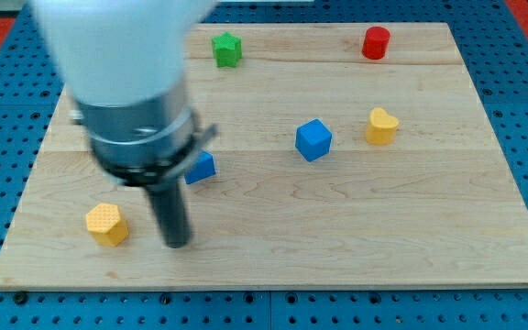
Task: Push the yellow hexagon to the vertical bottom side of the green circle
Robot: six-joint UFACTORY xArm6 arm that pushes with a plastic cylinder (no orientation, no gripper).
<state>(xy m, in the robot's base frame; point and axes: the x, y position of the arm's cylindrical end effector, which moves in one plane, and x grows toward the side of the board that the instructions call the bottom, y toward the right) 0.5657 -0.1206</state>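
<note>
The yellow hexagon (107,223) lies near the board's bottom left. My tip (178,243) rests on the board just to the hexagon's right, a short gap apart from it. No green circle shows; the only green block is a star-like shape (227,49) at the view's top, left of centre. The arm's white and grey body covers the board's upper left, so anything under it is hidden.
A blue block (201,168) sits partly behind the arm, just above my tip. A blue cube (313,139) is at mid-board. A yellow heart (381,126) lies to its right. A red cylinder (375,43) stands at the top right. The wooden board (356,238) ends just below the hexagon.
</note>
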